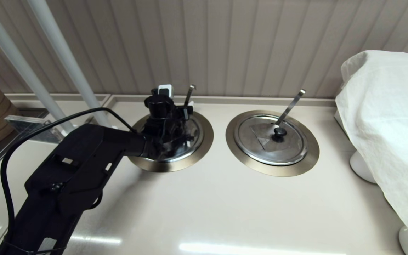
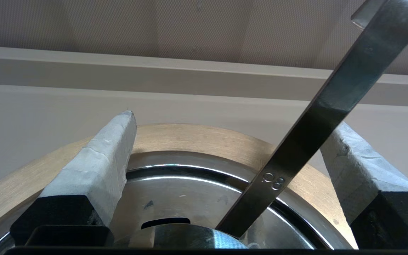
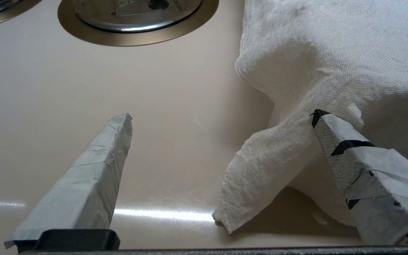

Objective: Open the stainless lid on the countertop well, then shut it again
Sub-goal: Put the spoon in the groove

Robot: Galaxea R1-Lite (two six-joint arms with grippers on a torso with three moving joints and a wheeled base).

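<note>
The stainless lid [image 1: 195, 132] lies flat in the left countertop well, inside its bronze-grey flange ring [image 1: 205, 140]. Its straight utensil handle [image 1: 189, 92] stands up at the far side. My left gripper [image 1: 184, 113] hangs over the lid's middle and hides the knob in the head view. In the left wrist view the left gripper [image 2: 234, 122] is open, its fingers wide apart above the lid [image 2: 175, 191] and ring [image 2: 197, 138]. The knob [image 2: 193, 241] sits low between them, untouched, and the handle [image 2: 331, 106] crosses before the right finger.
The twin lid [image 1: 271, 140] with the slanted handle [image 1: 290, 104] sits to the right. A white cloth [image 1: 388, 124] covers something at the far right. My right gripper [image 3: 222, 117] is open low over the counter beside that cloth [image 3: 331, 53]. White poles [image 1: 66, 60] rise at back left.
</note>
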